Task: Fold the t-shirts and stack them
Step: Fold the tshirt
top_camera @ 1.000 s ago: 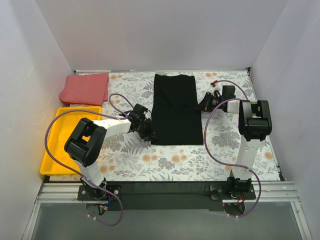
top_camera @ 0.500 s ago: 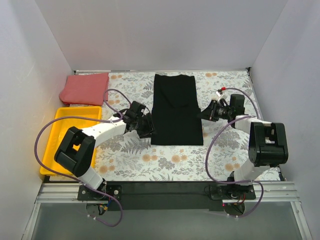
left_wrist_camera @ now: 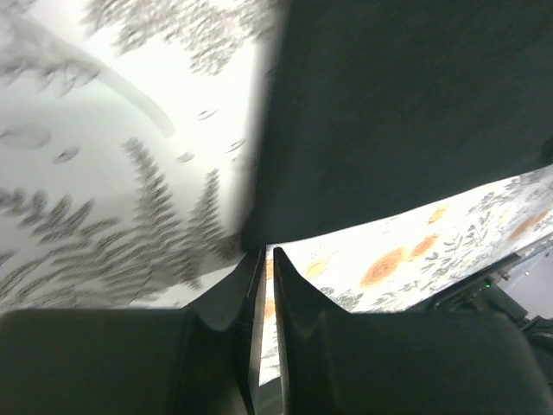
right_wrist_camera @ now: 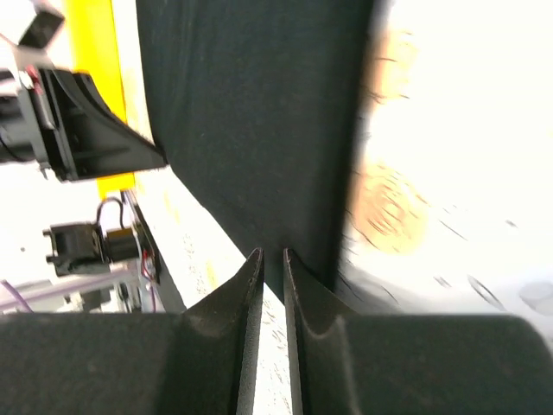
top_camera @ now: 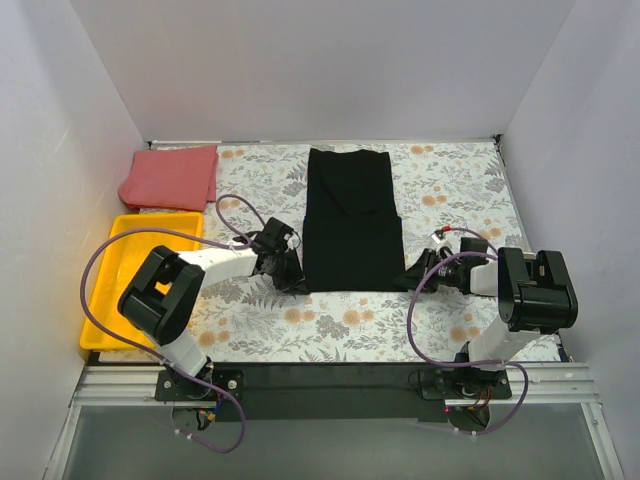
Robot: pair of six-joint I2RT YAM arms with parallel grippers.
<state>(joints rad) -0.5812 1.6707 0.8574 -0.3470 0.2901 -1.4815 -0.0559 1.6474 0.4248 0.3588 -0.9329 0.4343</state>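
Observation:
The black t-shirt [top_camera: 352, 215] lies flat as a long folded strip in the middle of the floral cloth [top_camera: 340, 325]. The coral-red t-shirt [top_camera: 170, 177] lies folded at the far left corner. My left gripper [top_camera: 292, 277] is low at the black shirt's near left corner. In the left wrist view its jaws [left_wrist_camera: 267, 251] stand shut to a thin slit, tips at the edge of the black shirt [left_wrist_camera: 397, 104]. My right gripper [top_camera: 410, 281] is at the near right corner. Its jaws [right_wrist_camera: 270, 252] are likewise shut to a slit, tips at the black shirt [right_wrist_camera: 251, 112].
A yellow tray [top_camera: 105, 300] sits at the left edge of the table, just in front of the coral-red shirt. White walls close in the left, back and right. Purple cables loop off both arms over the cloth.
My right gripper has moved toward me along the black shirt's side, from about mid-length down to its near right corner. The shirts have not moved.

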